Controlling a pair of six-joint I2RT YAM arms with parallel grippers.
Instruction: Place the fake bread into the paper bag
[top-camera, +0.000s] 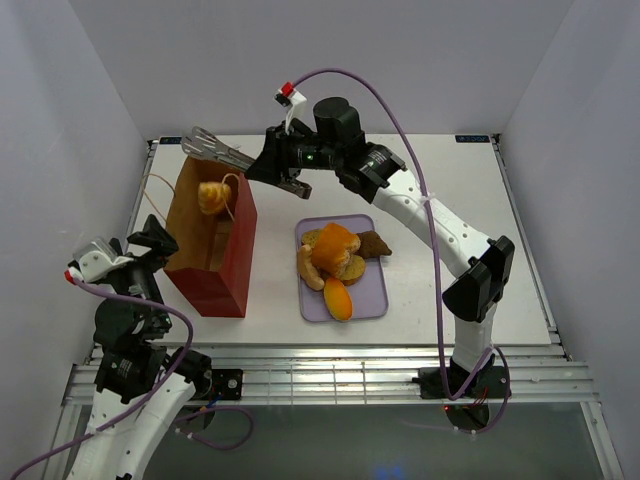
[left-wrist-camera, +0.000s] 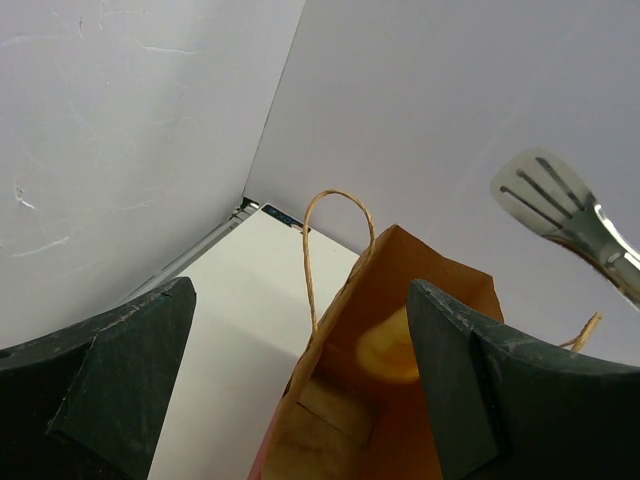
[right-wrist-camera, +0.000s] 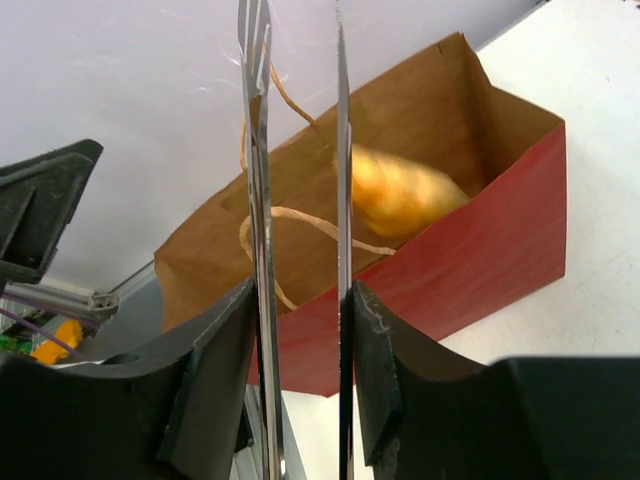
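Observation:
The reddish-brown paper bag stands open at the left of the table. A golden-orange bread piece is in its mouth, blurred, against the tan inner wall. My right gripper is shut on metal tongs, whose spread tips hover over the bag's far end; the arms run between my fingers and hold nothing. My left gripper is open and empty at the bag's near left edge, with the bag's rim ahead between its fingers. More bread lies on the lavender tray.
The bag's cord handles loop up above its rim. The tray sits right of the bag, mid-table, with several bread pieces piled on it. White walls close in the table on the left, back and right.

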